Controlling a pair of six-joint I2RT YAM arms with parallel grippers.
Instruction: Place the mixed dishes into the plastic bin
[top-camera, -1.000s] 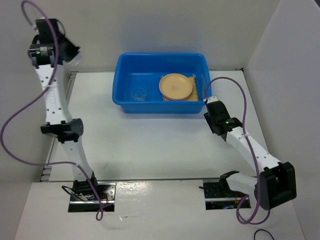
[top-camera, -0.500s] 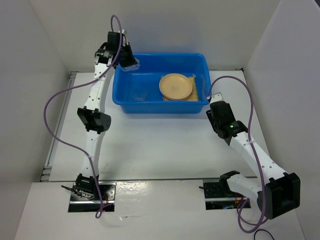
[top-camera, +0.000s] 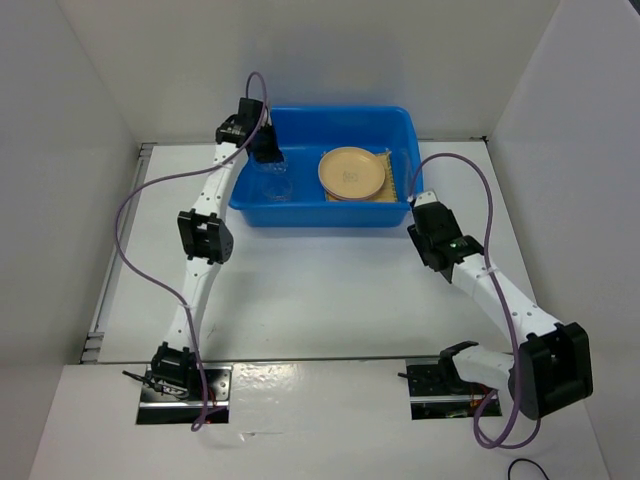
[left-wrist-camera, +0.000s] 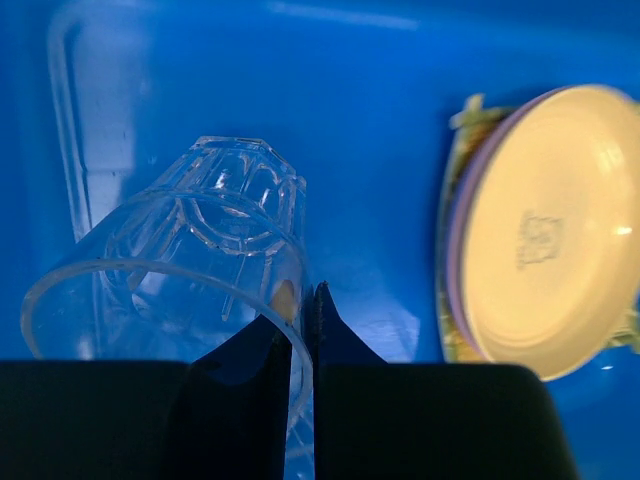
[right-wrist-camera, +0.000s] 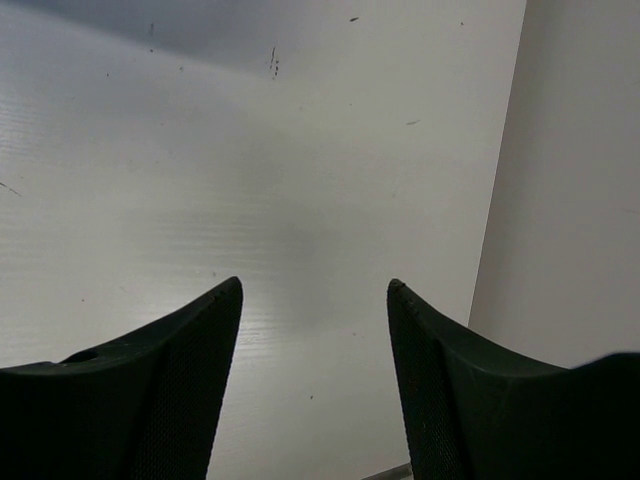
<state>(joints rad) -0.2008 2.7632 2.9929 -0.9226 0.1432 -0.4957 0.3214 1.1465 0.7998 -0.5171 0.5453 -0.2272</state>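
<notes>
The blue plastic bin (top-camera: 320, 215) stands at the back middle of the table. In its right half the yellow-tan plate (top-camera: 351, 172) lies on the pink plate, whose edge shows in the left wrist view (left-wrist-camera: 455, 250). Both lie on the woven bamboo mat (top-camera: 398, 180). One clear cup (top-camera: 275, 185) is in the bin's left half. My left gripper (top-camera: 268, 152) reaches into the bin and is shut on a second clear cup's rim (left-wrist-camera: 190, 260), one finger inside the wall and one outside (left-wrist-camera: 305, 310). My right gripper (top-camera: 418, 200) is open and empty just right of the bin, over bare table (right-wrist-camera: 315, 290).
White walls enclose the table at the left, back and right. The right wall (right-wrist-camera: 580, 180) is close beside my right gripper. The bin's blue floor (left-wrist-camera: 350, 120) lies between the cups and the plates.
My left arm has swung from high at the far left over to the bin, then lowered a second clear cup into it. The other cup and the plates stay in place. My right arm has barely shifted.
</notes>
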